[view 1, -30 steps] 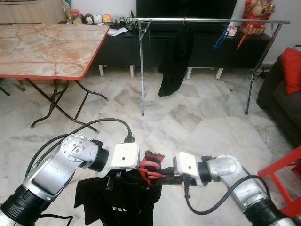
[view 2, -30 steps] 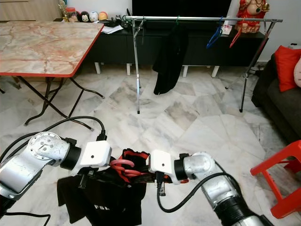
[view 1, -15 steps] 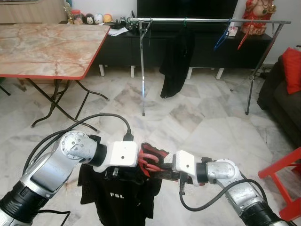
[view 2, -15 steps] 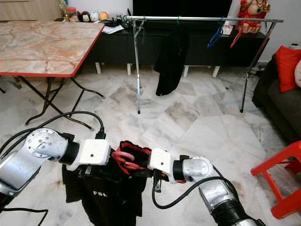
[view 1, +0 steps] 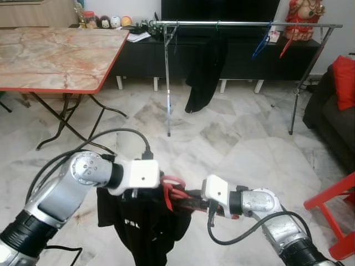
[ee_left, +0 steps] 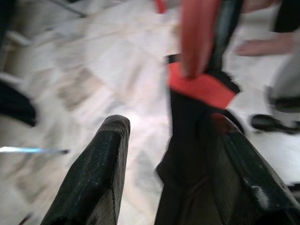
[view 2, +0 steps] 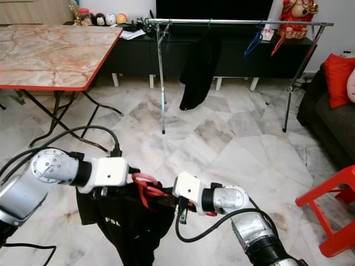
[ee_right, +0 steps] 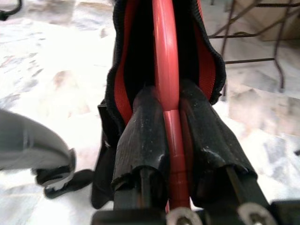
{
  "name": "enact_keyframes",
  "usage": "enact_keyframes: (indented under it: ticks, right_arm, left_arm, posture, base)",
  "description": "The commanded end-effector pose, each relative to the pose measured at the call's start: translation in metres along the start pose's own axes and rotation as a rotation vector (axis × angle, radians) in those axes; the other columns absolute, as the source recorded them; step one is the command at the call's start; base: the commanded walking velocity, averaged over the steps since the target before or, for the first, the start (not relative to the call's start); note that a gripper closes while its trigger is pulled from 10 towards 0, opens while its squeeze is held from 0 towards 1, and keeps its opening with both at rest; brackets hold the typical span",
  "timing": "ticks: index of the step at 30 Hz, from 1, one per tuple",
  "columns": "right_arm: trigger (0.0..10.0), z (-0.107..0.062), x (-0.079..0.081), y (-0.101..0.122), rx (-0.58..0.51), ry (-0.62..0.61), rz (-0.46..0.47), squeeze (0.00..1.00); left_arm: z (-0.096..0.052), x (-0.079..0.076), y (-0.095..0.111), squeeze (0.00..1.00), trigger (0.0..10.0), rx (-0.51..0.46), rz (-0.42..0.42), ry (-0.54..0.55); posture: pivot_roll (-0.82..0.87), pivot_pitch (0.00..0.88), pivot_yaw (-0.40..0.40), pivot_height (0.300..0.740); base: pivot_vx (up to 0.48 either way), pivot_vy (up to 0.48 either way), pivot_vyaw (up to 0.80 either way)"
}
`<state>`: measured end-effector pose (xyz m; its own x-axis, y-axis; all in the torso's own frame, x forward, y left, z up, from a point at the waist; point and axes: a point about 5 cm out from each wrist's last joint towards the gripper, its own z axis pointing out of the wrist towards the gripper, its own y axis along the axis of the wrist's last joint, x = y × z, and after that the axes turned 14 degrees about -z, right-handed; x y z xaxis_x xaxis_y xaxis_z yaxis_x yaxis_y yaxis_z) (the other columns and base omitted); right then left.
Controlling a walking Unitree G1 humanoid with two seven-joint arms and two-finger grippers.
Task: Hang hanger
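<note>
A red hanger (view 1: 172, 186) carries a black garment (view 1: 141, 227) with a red-lined collar, which hangs low in front of me above the floor. My right gripper (ee_right: 166, 101) is shut on the hanger's red bar (ee_right: 165, 70) and reaches in from the right (view 1: 187, 200). In the left wrist view my left gripper (ee_left: 164, 124) is open, with black cloth lying against one of its fingers (ee_left: 234, 164). A steel clothes rail (view 1: 249, 24) stands across the room, well beyond both arms.
On the rail hang a black garment (view 1: 205, 66), a blue hanger (view 1: 260, 47) and a red hanger (view 1: 285, 47). A marble-topped folding table (view 1: 55, 55) stands at the left. A red stool (view 1: 338, 205) and a dark sofa with a red cushion (view 1: 344, 83) are at the right.
The garment hangs low between the arms, much as before. Both wrists have shifted slightly left.
</note>
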<state>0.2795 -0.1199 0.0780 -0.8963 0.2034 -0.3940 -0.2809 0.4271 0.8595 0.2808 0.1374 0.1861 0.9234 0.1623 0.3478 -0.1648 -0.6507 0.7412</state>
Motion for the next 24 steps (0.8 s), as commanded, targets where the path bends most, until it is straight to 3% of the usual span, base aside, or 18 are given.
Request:
enact_keyframes:
  ticks: [1, 7, 14, 15, 18, 24]
  right_arm:
    - [0.0, -0.004, -0.009, 0.0, -0.02, -0.095, 0.008, 0.0]
    - [0.0, -0.01, -0.016, -0.012, 0.035, -0.254, 0.049, 0.0]
    - [0.0, -0.008, -0.026, -0.014, 0.026, -0.399, 0.132, 0.0]
    - [0.0, -0.005, -0.029, -0.011, 0.011, -0.43, 0.137, 0.0]
    - [0.0, 0.003, -0.031, -0.006, -0.008, -0.442, 0.14, 0.0]
    - [0.0, 0.009, -0.034, -0.002, -0.026, -0.441, 0.135, 0.0]
  left_arm:
    - [-0.007, 0.009, 0.0, 0.0, 10.0, -0.014, -0.012, 0.074]
    - [-0.022, 0.011, -0.006, 0.0, 10.0, -0.055, -0.07, 0.169]
    - [-0.026, 0.023, -0.005, 0.0, 10.0, -0.135, -0.153, 0.323]
    - [-0.025, 0.028, -0.007, 0.0, 10.0, -0.172, -0.19, 0.428]
    - [-0.016, 0.027, -0.014, 0.0, 10.0, -0.187, -0.255, 0.503]
    - [0.005, 0.014, -0.017, 0.0, 10.0, -0.253, -0.407, 0.561]
  posture:
    - [0.05, 0.0, -0.05, 0.74]
    - [0.05, 0.0, -0.053, 0.74]
    - [0.04, 0.0, -0.046, 0.74]
    - [0.04, 0.0, -0.046, 0.74]
    - [0.03, 0.0, -0.046, 0.74]
    - [0.04, 0.0, -0.056, 0.74]
  base:
    - [0.0, 0.0, 0.0]
    - [0.0, 0.0, 0.0]
    - [0.0, 0.0, 0.0]
    - [0.0, 0.0, 0.0]
    - [0.0, 0.0, 0.0]
    - [0.0, 0.0, 0.0]
